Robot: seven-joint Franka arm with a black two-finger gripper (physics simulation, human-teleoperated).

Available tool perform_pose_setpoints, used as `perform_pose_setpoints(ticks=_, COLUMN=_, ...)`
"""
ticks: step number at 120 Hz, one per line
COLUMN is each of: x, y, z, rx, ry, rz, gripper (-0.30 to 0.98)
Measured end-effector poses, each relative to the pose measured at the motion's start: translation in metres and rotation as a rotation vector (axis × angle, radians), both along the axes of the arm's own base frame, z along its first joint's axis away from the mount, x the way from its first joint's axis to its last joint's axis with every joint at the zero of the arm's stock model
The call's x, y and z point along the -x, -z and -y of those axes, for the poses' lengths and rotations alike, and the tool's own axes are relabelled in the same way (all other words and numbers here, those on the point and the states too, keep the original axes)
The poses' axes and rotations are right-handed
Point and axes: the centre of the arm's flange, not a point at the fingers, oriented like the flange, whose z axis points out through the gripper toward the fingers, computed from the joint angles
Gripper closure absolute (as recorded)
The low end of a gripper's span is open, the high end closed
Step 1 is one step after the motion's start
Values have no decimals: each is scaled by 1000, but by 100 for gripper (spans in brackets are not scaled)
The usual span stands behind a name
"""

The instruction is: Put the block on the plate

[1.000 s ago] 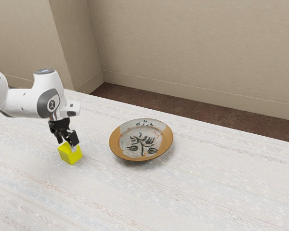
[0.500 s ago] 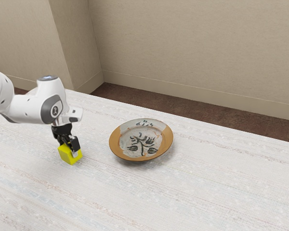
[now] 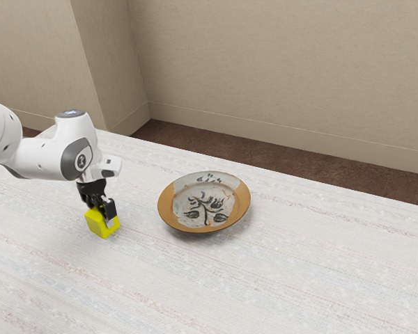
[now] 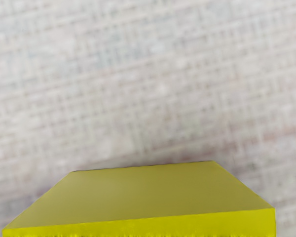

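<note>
My gripper (image 3: 103, 216) is down at the yellow block (image 3: 97, 224) on the table, toward the exterior view's left. One finger lies against the block's side, and the other goes down behind its top, partly hidden; the gripper looks shut on the block. The block stands upright, its underside at table level. In the wrist view the block (image 4: 148, 195) lies large at the lower edge, just under the hand. The round plate (image 3: 168, 209), with an orange-brown rim and dark leaf pattern, stands apart from the block, toward the exterior view's right.
A pale, streaked tabletop (image 3: 279, 278) carries both block and plate, with a stretch of its surface between them. Beyond its far edge are a brown floor (image 3: 279, 153) and a beige wall (image 3: 285, 69).
Over the last second my hand came down onto the block, and its fingers drew closer together. Since half a second ago, hand and block have shifted very slightly toward the exterior view's right. The plate is unmoved.
</note>
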Motion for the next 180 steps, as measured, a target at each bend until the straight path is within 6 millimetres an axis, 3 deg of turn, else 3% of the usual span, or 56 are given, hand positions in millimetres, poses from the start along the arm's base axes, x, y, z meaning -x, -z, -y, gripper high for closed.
perform_pose_setpoints(ticks=24, x=-1, y=-4, z=1, rx=-3, ry=1, rz=6, gripper=23)
perform_pose_setpoints(ticks=45, x=-3, y=-19, z=8, rx=-12, ry=10, rz=14, gripper=24)
perform_pose_setpoints(ticks=87, x=-29, y=-131, z=53, rx=-77, ry=78, rz=77, gripper=27)
perform_pose_setpoints(ticks=103, x=-39, y=-150, z=89, rx=-94, ry=124, rz=65, gripper=27)
perform_pose_setpoints(ticks=120, x=-48, y=-154, z=144, rx=-82, ry=189, rz=60, gripper=27)
perform_pose_setpoints(ticks=151, x=-73, y=-124, z=217, rx=-49, ry=254, rz=32, gripper=27)
perform_pose_setpoints(ticks=180, x=-102, y=-90, z=251, rx=-33, ry=268, rz=17, gripper=27)
